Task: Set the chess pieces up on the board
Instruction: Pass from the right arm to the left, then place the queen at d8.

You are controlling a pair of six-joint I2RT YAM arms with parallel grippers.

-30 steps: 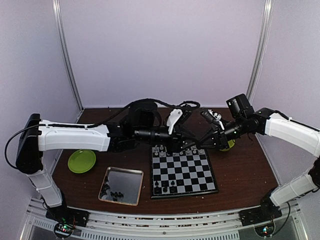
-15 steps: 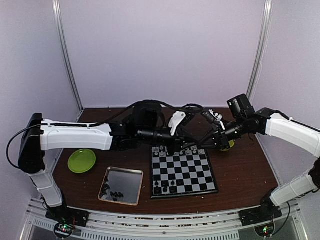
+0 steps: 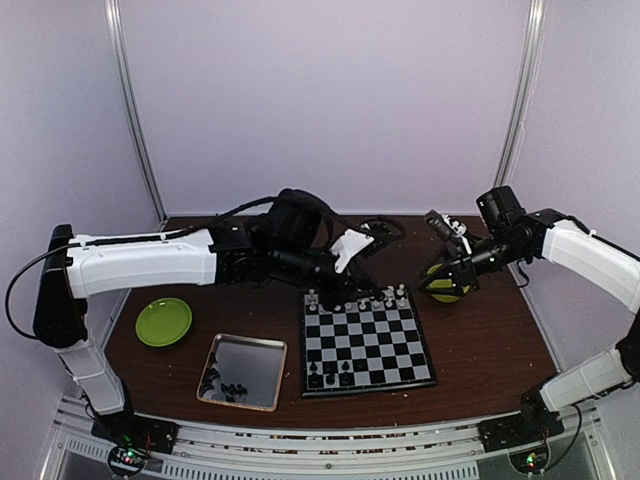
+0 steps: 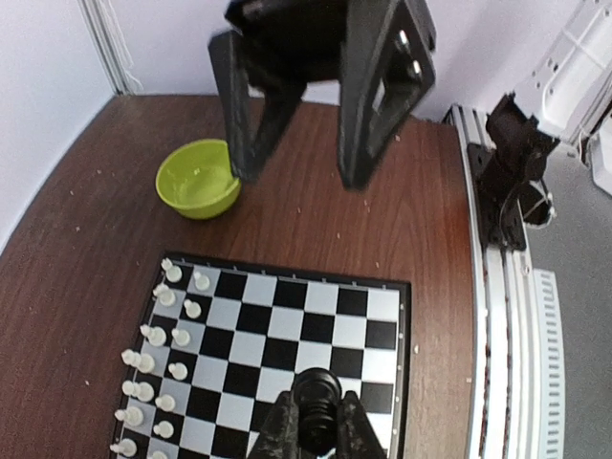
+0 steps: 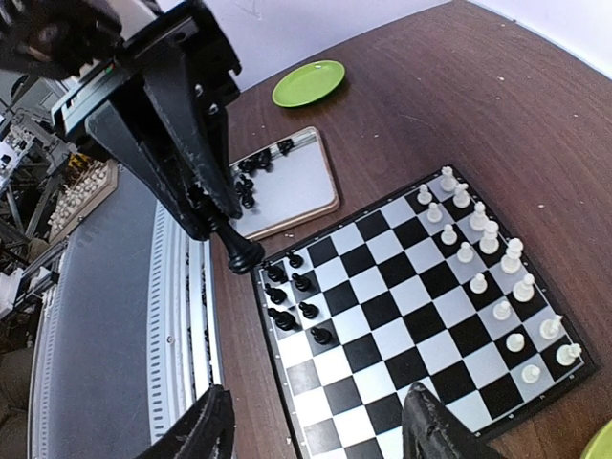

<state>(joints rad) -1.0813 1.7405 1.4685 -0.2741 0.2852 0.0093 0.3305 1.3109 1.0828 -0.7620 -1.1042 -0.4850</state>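
The left gripper (image 4: pixel 316 426) is clenched on a single black piece (image 4: pixel 316 390) - its two fingers pinch the figure from both sides, head up, at the bottom edge of the left wrist view; the same piece (image 5: pixel 239 252) shows in the right wrist view, hanging from the dark fingers at the upper left of that frame. It is held over the board (image 3: pixel 366 342); which square lies beneath it I cannot tell.

The right gripper (image 5: pixel 317 392) is released, its fingers (image 5: pixel 212 421) spread wide with nothing between them; in the left wrist view it fills the top of the frame, just beside the green bowl (image 4: pixel 197 178), off the board's far corner.

The white pieces (image 4: pixel 153 356) stand in two files along the left side of the board in the left wrist view - in the top view they line the board's far edge; a handful of black pieces (image 5: pixel 293 296) stand upright at the opposite edge, grouped toward one corner, with the rest of that side bare.

More loose black pieces (image 5: pixel 252 172) lie in a cluster at one end of the tray (image 3: pixel 242 372), which sits on the table (image 3: pixel 480 340) just beside the board at the lower left of the top view; a green plate (image 3: pixel 163 322) rests apart from it, further to the left.
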